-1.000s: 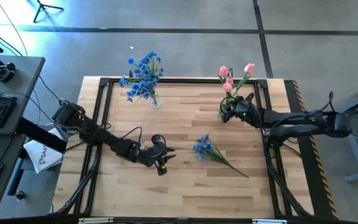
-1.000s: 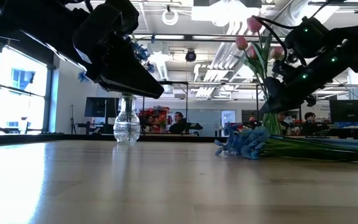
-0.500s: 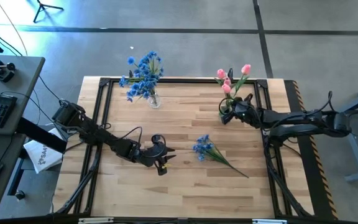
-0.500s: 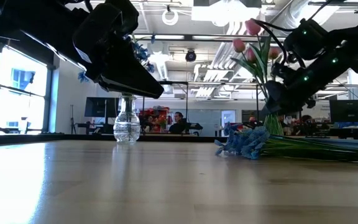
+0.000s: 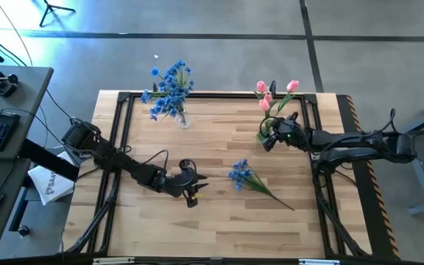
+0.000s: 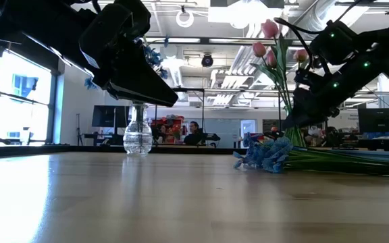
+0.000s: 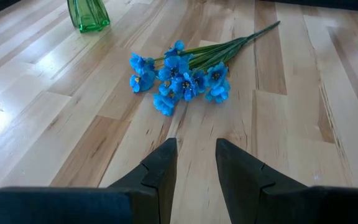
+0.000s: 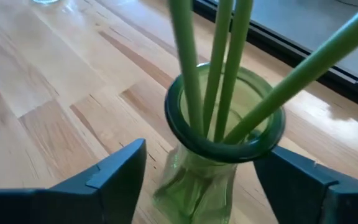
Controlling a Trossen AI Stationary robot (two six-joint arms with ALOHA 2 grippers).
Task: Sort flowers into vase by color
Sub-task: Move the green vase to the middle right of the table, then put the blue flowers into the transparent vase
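High view is showing two vases: a clear one (image 5: 182, 118) holding blue flowers (image 5: 169, 88), and a green glass one (image 8: 219, 155) holding four stems with four pink tulips (image 5: 274, 94) showing. One blue bunch (image 5: 241, 174) is lying on the wooden table (image 5: 219, 213). Right gripper (image 8: 210, 180) is sitting spread around the green vase; left gripper (image 7: 194, 165) is hanging slightly parted near the loose bunch.
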